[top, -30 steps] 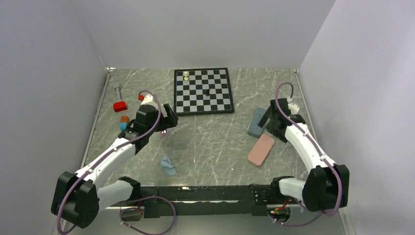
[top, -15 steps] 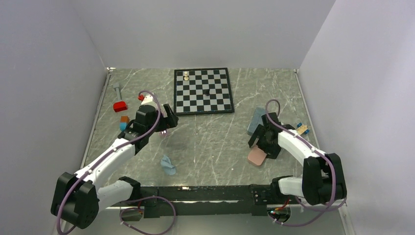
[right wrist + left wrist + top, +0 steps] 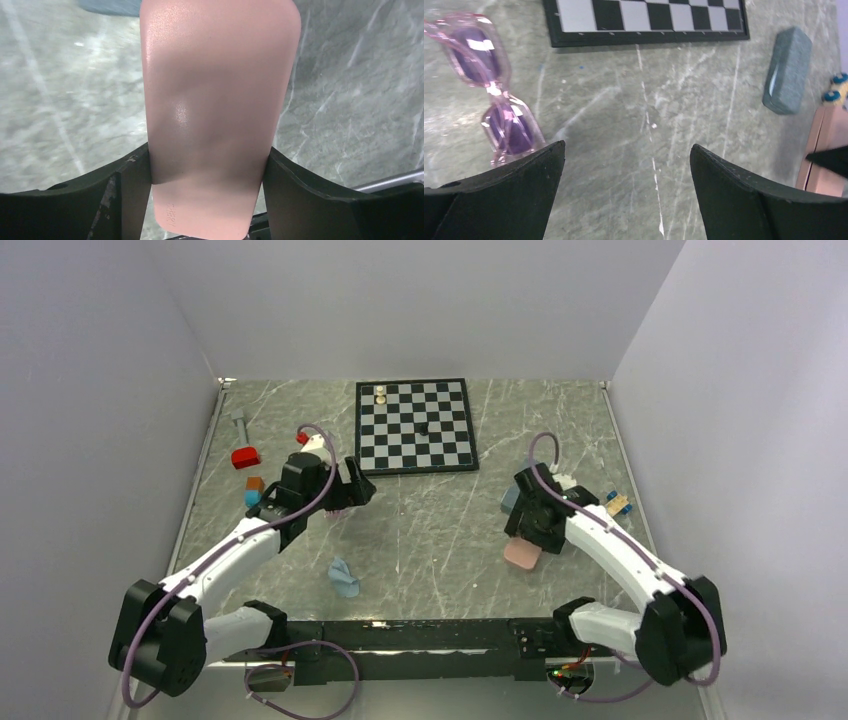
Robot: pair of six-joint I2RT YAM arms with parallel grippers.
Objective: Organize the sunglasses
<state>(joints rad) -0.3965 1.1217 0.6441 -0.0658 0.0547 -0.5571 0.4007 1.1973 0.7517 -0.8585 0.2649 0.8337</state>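
Observation:
The purple-pink sunglasses [image 3: 494, 85] lie lenses-up on the marble table, just left of my left gripper [image 3: 626, 150]; they barely show in the top view [image 3: 334, 510]. The left gripper [image 3: 352, 490] is open and empty, with bare table between its fingers. My right gripper [image 3: 207, 160] is shut on the near end of the oblong pink case [image 3: 215, 90], one finger on each long side. In the top view it [image 3: 527, 530] covers most of the case [image 3: 522, 556]. The white-framed sunglasses do not clearly show in any view.
The grey-blue case [image 3: 787, 70] lies just beyond the pink one, partly under the right arm [image 3: 510, 498]. A chessboard [image 3: 415, 427] sits at the back centre. A light-blue cloth [image 3: 344, 578] lies near front left. A red block [image 3: 245, 457], small blocks [image 3: 253, 490] and a toy car [image 3: 617, 505] lie at the sides.
The right arm swung from the back right down over the pink case and closed on it; the case has turned. The left gripper shifted slightly to the right.

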